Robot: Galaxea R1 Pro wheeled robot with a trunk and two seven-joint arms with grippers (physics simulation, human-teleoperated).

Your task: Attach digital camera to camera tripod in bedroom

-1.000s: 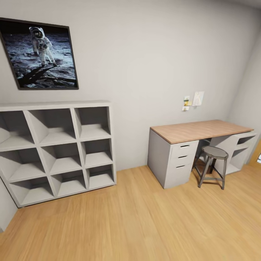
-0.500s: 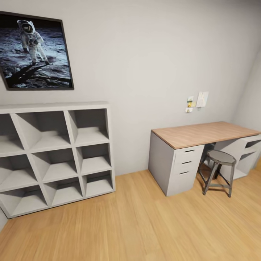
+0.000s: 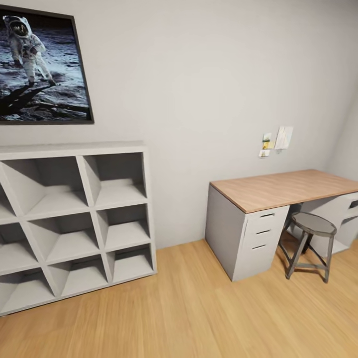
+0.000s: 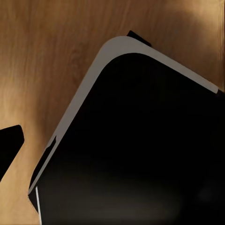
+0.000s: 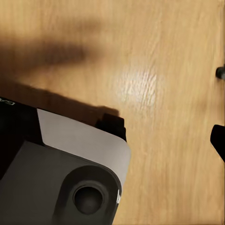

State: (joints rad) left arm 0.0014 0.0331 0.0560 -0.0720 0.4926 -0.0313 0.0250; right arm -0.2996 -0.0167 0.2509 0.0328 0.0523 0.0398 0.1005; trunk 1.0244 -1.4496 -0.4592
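The digital camera and the camera tripod are out of view. The head view faces a pale grey wall of the bedroom over a light wood floor (image 3: 199, 318). In the left wrist view a dark tip (image 4: 8, 150) juts in at the frame edge above the floor, perhaps a finger of my left gripper. The right wrist view has a similar dark tip (image 5: 219, 140). Neither view shows whether a gripper is open or shut, and nothing shows held.
A grey cube shelf (image 3: 74, 219) stands against the wall under a framed astronaut picture (image 3: 42, 69). A wood-topped desk (image 3: 278, 189) with grey drawers and a round metal stool (image 3: 312, 238) stand at the right. My black, grey-rimmed base (image 4: 140, 140) (image 5: 61, 173) looms over the floor.
The whole head view has shifted: the shelf and desk have grown larger and spread apart, so the camera has moved closer to the wall. Nothing in the room has moved.
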